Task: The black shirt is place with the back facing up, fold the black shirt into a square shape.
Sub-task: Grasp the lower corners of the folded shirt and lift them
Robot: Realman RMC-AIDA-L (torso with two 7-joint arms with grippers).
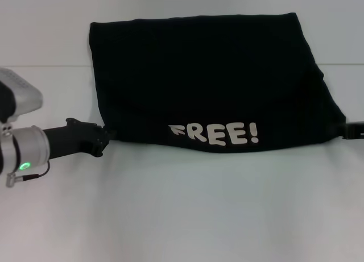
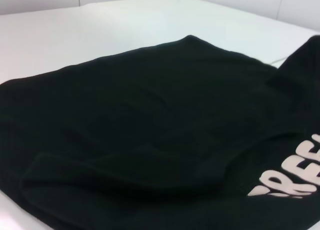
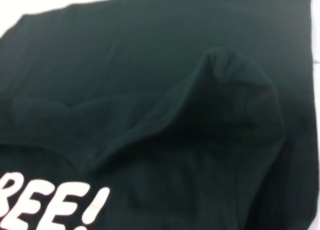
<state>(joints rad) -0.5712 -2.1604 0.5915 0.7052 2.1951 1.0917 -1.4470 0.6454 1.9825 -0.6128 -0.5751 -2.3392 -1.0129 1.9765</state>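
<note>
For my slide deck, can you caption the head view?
Folded black shirt, "FREE!" lettering up, on white table; left gripper and right gripper at its near corners.

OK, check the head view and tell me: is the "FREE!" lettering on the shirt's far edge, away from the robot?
No, the "FREE!" lettering sits along the near edge of the black shirt, the side closest to the robot.

Left gripper (image 1: pixel 107 138): fingertips merge with the shirt (image 1: pixel 210 80) edge, closed on the fabric. Right gripper (image 1: pixel 355 129): cropped by the frame edge. "FREE!" lettering (image 3: pixel 47 205) cropped in both wrist views.
</note>
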